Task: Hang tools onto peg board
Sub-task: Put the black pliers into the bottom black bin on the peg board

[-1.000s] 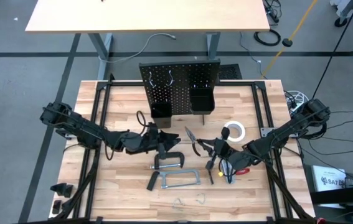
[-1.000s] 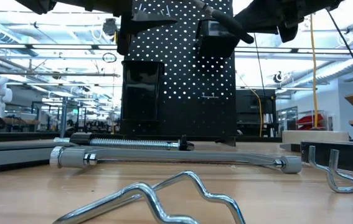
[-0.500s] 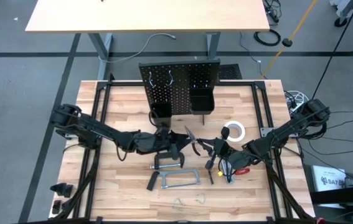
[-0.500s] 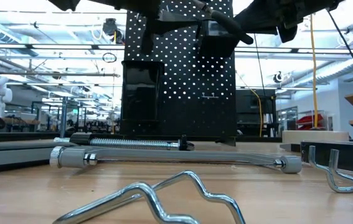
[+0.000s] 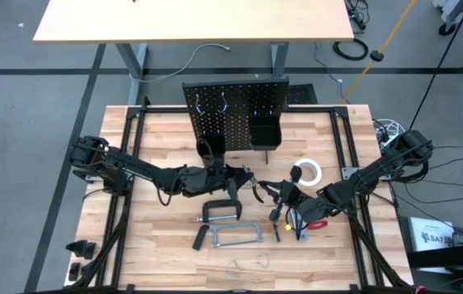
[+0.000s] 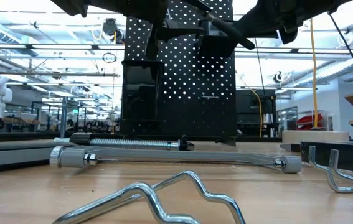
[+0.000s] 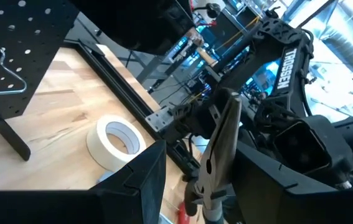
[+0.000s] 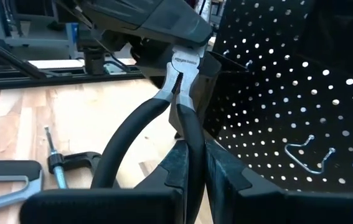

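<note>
Across the middle of the high view, the left gripper (image 5: pixel 246 174) has travelled right since a second ago, from beside the C-clamp (image 5: pixel 222 211) to the nose of the pliers (image 5: pixel 257 188), and its arm now stretches further over the counter (image 5: pixel 158 245). At the upper centre stands one peg board (image 5: pixel 233 110) carrying two black bins (image 5: pixel 264 131), unchanged. Lower centre, one hacksaw (image 5: pixel 238 237) and one C-clamp lie where they lay before. One white tape roll (image 5: pixel 306 172) sits right of centre, also unmoved. The right gripper (image 5: pixel 278 194) keeps its place, fingers (image 8: pixel 223 168) clamped on one black handle of the single pliers (image 8: pixel 177 81), whose silver nose points toward the left gripper. The left fingers (image 7: pixel 148 177) stand apart on either side of that nose (image 7: pixel 221 146), not yet closed. One red-handled tool (image 5: pixel 318 223) lies beneath the right arm.
</note>
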You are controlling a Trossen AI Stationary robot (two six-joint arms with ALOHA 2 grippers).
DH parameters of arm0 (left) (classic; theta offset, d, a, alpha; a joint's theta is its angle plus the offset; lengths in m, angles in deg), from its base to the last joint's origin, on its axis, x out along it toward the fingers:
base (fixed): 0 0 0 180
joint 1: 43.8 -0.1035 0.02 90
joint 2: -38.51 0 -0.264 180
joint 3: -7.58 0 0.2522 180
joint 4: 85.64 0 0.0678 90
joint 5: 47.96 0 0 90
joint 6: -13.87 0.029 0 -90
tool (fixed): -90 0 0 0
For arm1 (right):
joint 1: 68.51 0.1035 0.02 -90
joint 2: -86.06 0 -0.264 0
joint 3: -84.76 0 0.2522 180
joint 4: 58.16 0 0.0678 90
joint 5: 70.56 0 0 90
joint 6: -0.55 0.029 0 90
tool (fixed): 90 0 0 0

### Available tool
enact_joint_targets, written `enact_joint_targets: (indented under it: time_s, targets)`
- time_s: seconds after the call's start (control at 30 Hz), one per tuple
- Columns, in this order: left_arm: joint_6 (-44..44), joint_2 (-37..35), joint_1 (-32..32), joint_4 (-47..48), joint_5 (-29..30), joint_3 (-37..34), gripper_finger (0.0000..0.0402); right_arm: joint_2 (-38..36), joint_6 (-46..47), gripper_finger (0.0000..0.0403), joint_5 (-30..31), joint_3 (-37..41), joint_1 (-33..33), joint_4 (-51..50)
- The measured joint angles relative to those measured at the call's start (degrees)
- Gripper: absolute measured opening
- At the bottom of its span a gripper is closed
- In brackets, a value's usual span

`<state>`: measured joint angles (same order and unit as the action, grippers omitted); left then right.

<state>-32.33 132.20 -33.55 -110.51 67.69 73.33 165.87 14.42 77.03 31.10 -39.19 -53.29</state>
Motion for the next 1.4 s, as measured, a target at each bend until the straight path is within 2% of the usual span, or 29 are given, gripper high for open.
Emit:
enact_joint_targets:
  time_s: [0.27,0.4,0.6,0.83,0.9,1.17,1.27,1.4]
  targets:
    - [-1.42,0.00,-1.31,0.37,-1.50,0.00,0.0160,0.00,0.26,0.0023,-0.01,0.00,-1.26,-2.03]
    - [-1.07,0.00,-1.34,0.33,-1.65,0.00,0.0124,0.00,0.34,0.0023,-0.64,0.00,-1.85,-2.15]
    - [2.80,-0.02,-1.33,-0.02,-2.62,0.00,0.0031,0.00,0.29,0.0023,-0.43,0.00,-1.92,-2.53]
    - [3.52,-0.02,-1.32,0.13,-2.89,0.00,0.0022,0.00,-0.20,0.0025,-0.71,0.00,-1.88,-2.84]
    - [4.30,-0.02,-1.28,0.17,-3.12,-0.02,0.0022,-0.02,-1.53,0.0049,-1.86,0.00,-1.88,-2.78]
    - [7.77,-0.02,-1.28,0.47,-3.78,-0.02,0.0022,-0.88,-1.44,0.0191,-4.15,0.00,-1.28,-2.66]
    - [9.69,-1.08,-1.28,2.68,-3.96,-0.04,0.0022,-3.20,-2.76,0.0223,-4.20,0.00,0.34,-3.22]
    - [13.14,-5.18,-1.24,9.53,-3.37,-0.04,0.0022,-8.68,-2.38,0.0240,-3.90,-0.01,3.17,-5.94]
